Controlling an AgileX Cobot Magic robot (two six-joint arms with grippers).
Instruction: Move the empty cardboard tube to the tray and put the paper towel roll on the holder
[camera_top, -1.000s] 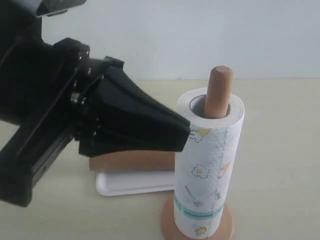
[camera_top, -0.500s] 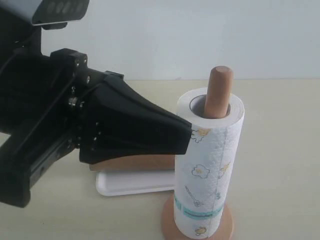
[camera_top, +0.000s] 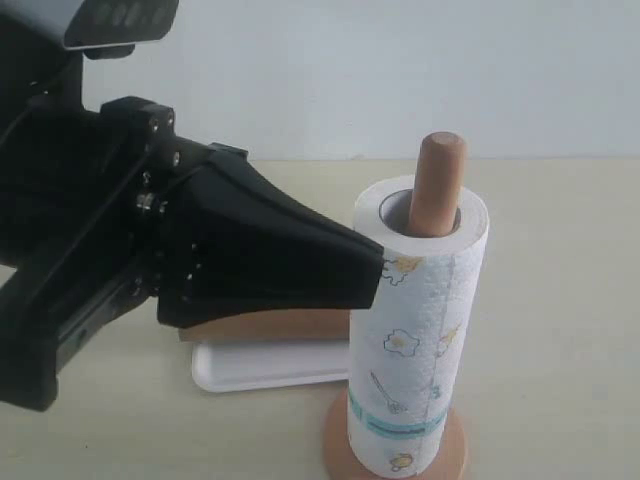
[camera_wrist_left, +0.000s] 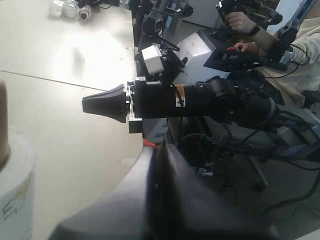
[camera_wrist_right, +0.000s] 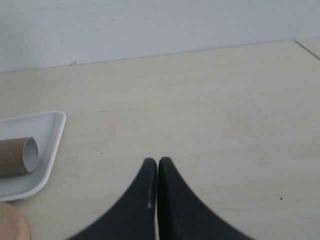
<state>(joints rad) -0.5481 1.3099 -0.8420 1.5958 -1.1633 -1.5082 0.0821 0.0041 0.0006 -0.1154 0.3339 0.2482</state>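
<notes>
The paper towel roll (camera_top: 415, 330), white with egg drawings and a teal band, stands upright on the holder (camera_top: 455, 452). The wooden dowel (camera_top: 438, 185) pokes out of its top. The brown cardboard tube (camera_top: 270, 325) lies in the white tray (camera_top: 260, 372), mostly hidden behind my left gripper (camera_top: 378, 268). That gripper is shut and empty, its tip at the roll's upper side; contact is unclear. My right gripper (camera_wrist_right: 157, 161) is shut with nothing in it, over bare table. It points past the tray (camera_wrist_right: 50, 130) and the tube (camera_wrist_right: 15, 156).
In the left wrist view the roll (camera_wrist_left: 15, 190) is at the edge and the right arm's shut gripper (camera_wrist_left: 87, 104) hangs over the table. Beyond the table edge are cables, equipment and a seated person (camera_wrist_left: 250, 25). A wall stands behind the table.
The left arm has shifted slightly, while its tip stays by the roll's upper side. The roll, tube and tray have not moved.
</notes>
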